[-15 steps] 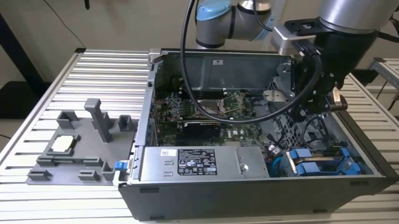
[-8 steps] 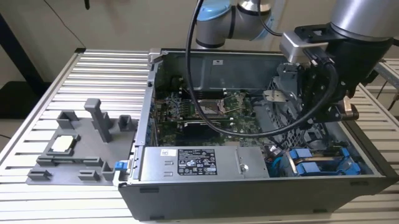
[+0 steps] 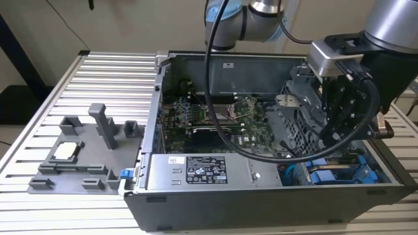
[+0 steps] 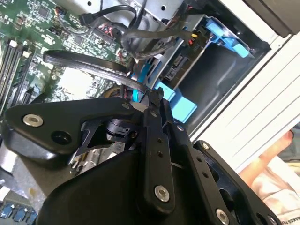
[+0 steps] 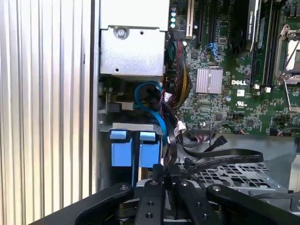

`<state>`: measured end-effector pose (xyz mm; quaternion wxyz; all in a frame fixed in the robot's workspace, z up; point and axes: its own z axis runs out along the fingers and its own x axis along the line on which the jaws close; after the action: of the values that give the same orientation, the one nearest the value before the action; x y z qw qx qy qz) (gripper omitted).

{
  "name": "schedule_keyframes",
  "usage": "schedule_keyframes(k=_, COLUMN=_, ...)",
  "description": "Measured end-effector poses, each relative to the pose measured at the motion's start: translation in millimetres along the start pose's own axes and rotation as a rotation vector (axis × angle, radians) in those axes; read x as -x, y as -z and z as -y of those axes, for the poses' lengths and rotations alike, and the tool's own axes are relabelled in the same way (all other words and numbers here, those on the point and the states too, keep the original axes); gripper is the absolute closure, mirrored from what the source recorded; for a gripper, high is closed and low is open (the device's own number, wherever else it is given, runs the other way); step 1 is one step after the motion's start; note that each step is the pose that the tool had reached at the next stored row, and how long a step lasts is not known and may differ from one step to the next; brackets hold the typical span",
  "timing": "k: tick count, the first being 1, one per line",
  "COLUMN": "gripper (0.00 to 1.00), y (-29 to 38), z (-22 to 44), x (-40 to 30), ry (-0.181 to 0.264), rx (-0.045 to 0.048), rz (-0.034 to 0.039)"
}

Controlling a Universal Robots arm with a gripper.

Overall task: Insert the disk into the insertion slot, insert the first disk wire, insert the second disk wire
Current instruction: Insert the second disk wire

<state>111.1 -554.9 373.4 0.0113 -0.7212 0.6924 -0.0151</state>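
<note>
The disk [image 4: 182, 63] lies in its blue carrier [image 3: 339, 174] inside the insertion slot [image 5: 132, 126], at the case's front corner on the exterior view's right. Two blue carrier tabs [image 5: 136, 153] face my gripper. My gripper [image 5: 164, 180] hangs just above them, beside the perforated cage [image 5: 229, 173]. Its fingertips [image 4: 149, 101] are shut on the end of a black flat wire [image 5: 225, 156] that arcs back over the cage. A thin blue wire [image 5: 152, 101] loops from the board down behind the carrier; its end is hidden. In the exterior view the gripper [image 3: 333, 139] is low over that corner.
The open computer case [image 3: 196, 210] sits on a slatted metal table [image 3: 111, 68]. The motherboard [image 3: 216, 117] and power supply [image 3: 196, 171] fill its middle and front. A grey fixture [image 3: 85, 147] stands at the exterior view's left. A person's hand [image 4: 276, 159] shows beyond the case wall.
</note>
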Motion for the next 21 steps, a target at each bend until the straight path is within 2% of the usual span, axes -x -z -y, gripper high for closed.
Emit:
schedule_keyframes(k=8, gripper=0.84, y=-0.9, z=12.3, x=-18.9, ry=0.0, rx=0.0086, rz=0.0002)
schedule_keyframes(k=11, gripper=0.84, y=-1.1, z=17.0, x=-24.0, ry=0.0, rx=0.0115, rz=0.0004)
schedule_keyframes(k=18, gripper=0.84, y=-1.2, z=17.7, x=-24.5, ry=0.0, rx=0.0117, rz=0.0004)
schedule_keyframes(k=19, gripper=0.84, y=-1.1, z=17.8, x=-24.6, ry=0.0, rx=0.0115, rz=0.0024)
schedule_keyframes(k=20, gripper=0.84, y=-1.3, z=17.8, x=-24.6, ry=-0.001, rx=0.0106, rz=0.0123)
schedule_keyframes(k=21, gripper=0.84, y=-1.3, z=17.8, x=-24.5, ry=-0.003, rx=0.0095, rz=0.0284)
